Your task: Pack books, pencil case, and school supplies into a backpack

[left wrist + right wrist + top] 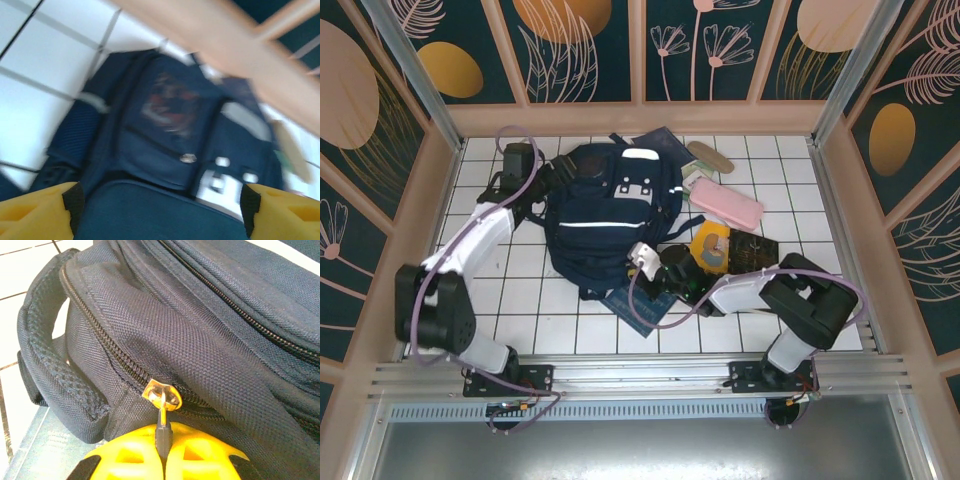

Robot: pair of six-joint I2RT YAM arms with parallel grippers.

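Backpack (pixel 200 315) lay at 12 o'clock of my right gripper (pixel 162 460), which pinched the zip pull (pixel 161 394), left gripper (pixel 161 206) gaped, top view gave me the case (pixel 726 203) at 3 o'clock.

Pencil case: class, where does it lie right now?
In the top view the pencil case lies right of the backpack, between the tan oval piece behind it and the yellow book in front.

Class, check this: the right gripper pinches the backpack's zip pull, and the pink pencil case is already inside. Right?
No. The right gripper does pinch the zip pull, but the top view shows the pencil case lying outside, beside the backpack.
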